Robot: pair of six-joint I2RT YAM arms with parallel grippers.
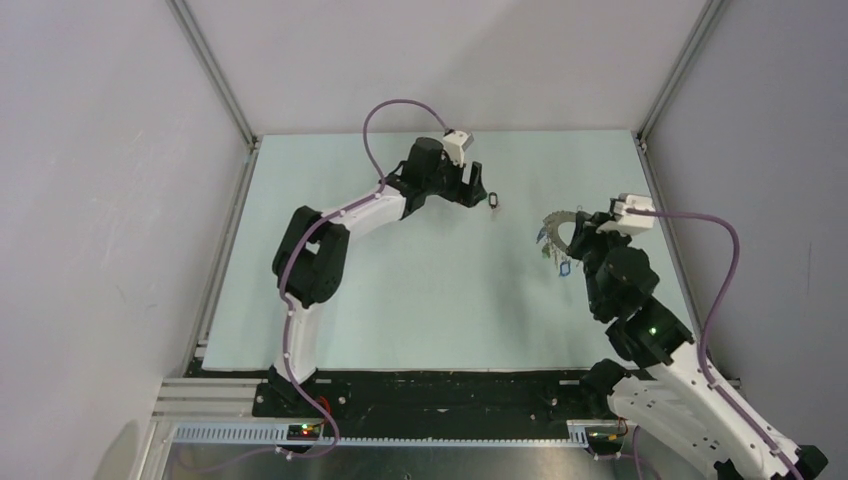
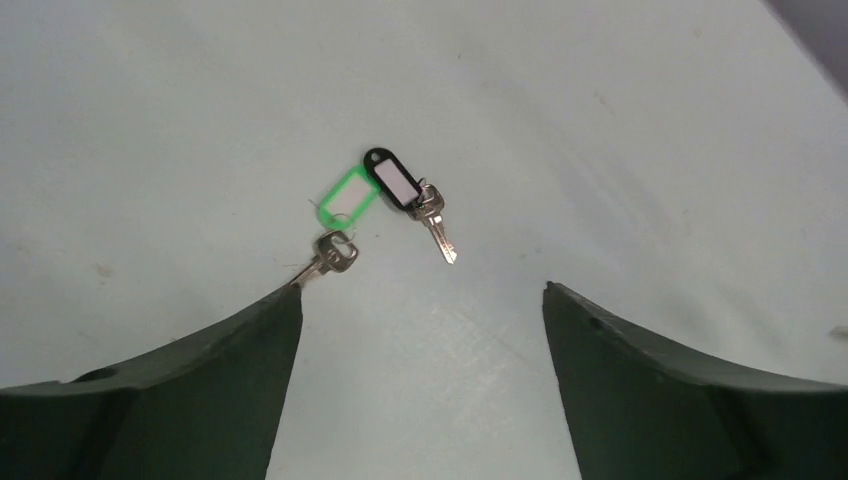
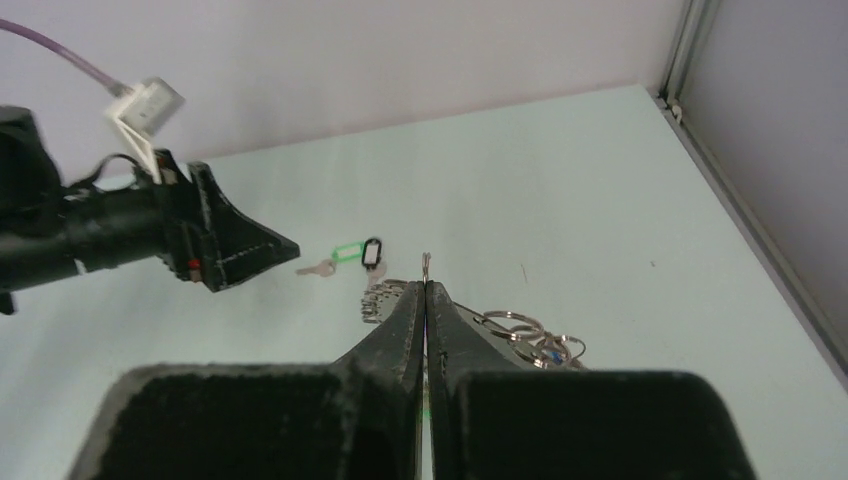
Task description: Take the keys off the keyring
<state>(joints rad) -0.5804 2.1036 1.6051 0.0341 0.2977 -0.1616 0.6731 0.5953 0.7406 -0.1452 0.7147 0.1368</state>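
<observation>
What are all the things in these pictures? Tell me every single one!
green-tag key: one, silver with a green tag, lying on the table by the left gripper.
black-tag key: one, silver with a black tag, on the table beside the green one.
keyring: one, silver, held up over the table's right side.
hung keys: several, too small to count, silver with some blue tags, dangling from the keyring.
table: one, pale green, under everything.
left gripper: one, black, open above the two loose keys.
right gripper: one, black, shut on the keyring.
</observation>
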